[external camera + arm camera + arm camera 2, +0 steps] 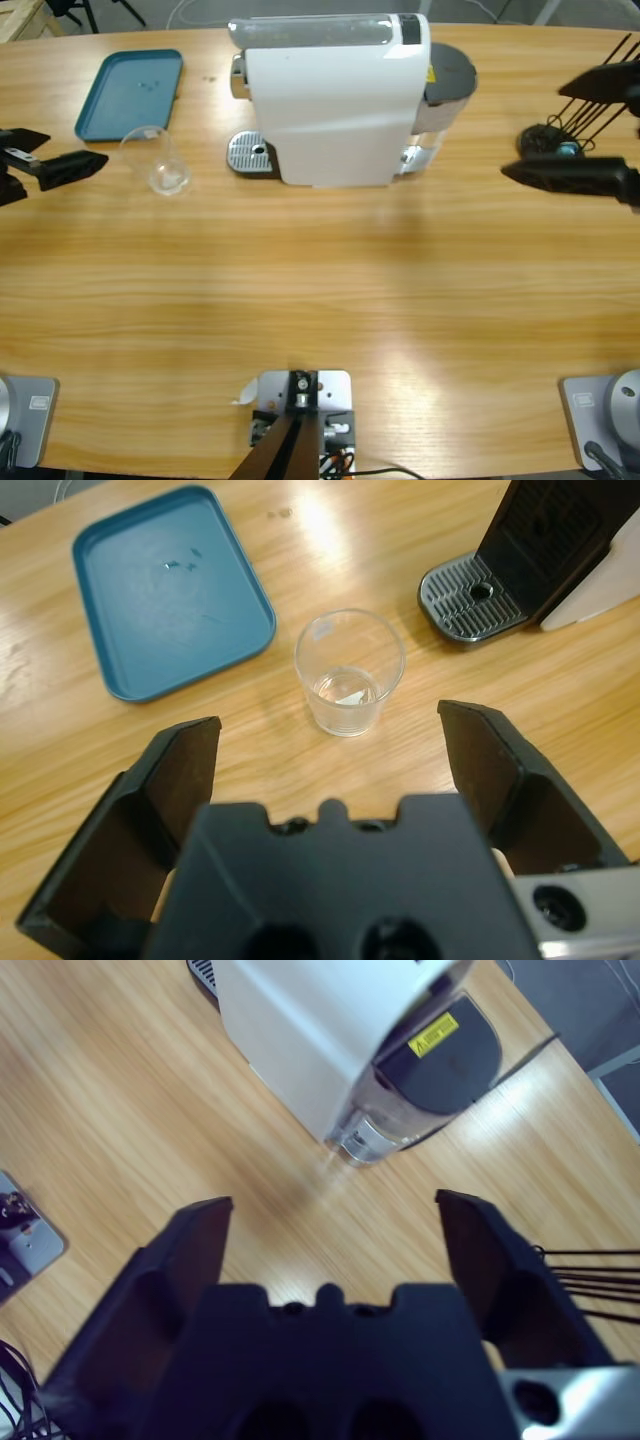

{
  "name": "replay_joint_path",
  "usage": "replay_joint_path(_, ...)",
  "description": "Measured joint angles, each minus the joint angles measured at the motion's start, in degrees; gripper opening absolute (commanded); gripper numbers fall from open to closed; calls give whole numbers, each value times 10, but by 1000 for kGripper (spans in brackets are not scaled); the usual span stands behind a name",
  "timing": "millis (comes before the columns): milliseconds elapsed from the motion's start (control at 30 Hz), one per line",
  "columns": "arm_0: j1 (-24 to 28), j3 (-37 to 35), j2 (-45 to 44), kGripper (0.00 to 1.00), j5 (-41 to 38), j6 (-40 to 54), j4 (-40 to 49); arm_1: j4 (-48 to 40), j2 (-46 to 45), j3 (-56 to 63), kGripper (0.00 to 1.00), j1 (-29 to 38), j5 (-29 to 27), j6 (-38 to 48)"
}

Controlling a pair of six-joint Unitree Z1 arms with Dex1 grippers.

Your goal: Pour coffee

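Left gripper [330, 755] fingers spread wide, empty, near the glass cup [349, 672]; right gripper [335, 1240] fingers likewise apart, facing the coffee machine [330, 1030].

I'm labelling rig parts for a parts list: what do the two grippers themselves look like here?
Each gripper, left and right, has two matte black, wedge-shaped jaws flanking a blocky black body with round recesses. A silver-grey metal piece with a dark screw hole sits beside each body in the wrist views. From above, the jaws show as black tapered wedges. No cables or markings are visible on either.
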Motion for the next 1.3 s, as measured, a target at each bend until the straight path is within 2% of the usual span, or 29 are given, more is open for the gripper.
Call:
replay_joint_path(200,0,66,38,917,-17,10,-131,6,-40,40,1000,-13,14,0)
replay_joint_path(367,0,84,109,918,-42,29,-218,4,-48,65,1000,-16,21,0)
replay_joint_path(567,0,85,165,918,-31,31,-261,-1,-49,80,1000,-26,31,0)
replay_joint_path(767,0,91,206,918,18,31,-292,-13,-49,91,1000,-37,40,0)
replay_joint_path(1100,0,94,289,918,29,31,-412,-18,-50,98,1000,-47,45,0)
replay_joint_path(1300,0,122,335,913,29,30,-488,-18,-51,105,1000,-54,47,0)
